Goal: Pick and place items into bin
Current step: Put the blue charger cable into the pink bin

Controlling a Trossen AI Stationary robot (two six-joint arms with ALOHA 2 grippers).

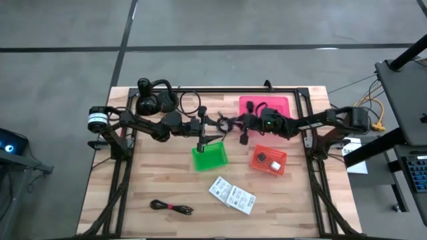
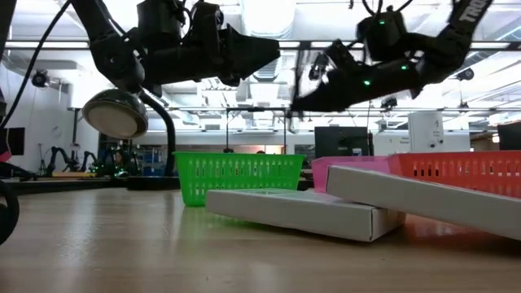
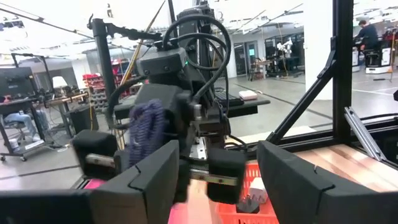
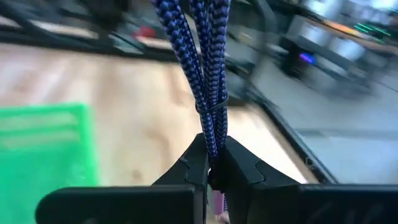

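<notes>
My right gripper (image 4: pixel 211 168) is shut on a purple-blue braided cable (image 4: pixel 202 56) and hangs in the air near the table's middle (image 1: pixel 227 125), just beyond the green bin (image 1: pixel 209 157). My left gripper (image 3: pixel 217 163) is open and faces it from close by (image 1: pixel 208 127). In the left wrist view the cable (image 3: pixel 147 127) shows as a purple bundle at the right arm's fingers. White flat packets (image 1: pixel 231 193) and a black-red cable (image 1: pixel 171 207) lie on the near part of the table. The red bin (image 1: pixel 268 160) holds small pieces. My right gripper pinches the cable bundle between its two fingers, on the strands just below a thin tie (image 4: pixel 211 134). Several strands run out ahead of the fingers, along them. The cable is lifted clear of the table. How far back it reaches is hidden by the fingers.
A pink bin (image 1: pixel 265 107) stands at the far right. A black desk lamp stands at the far left. A dark frame rail (image 1: pixel 120 167) runs along the table's sides. Bare wood lies at the near left (image 1: pixel 133 187).
</notes>
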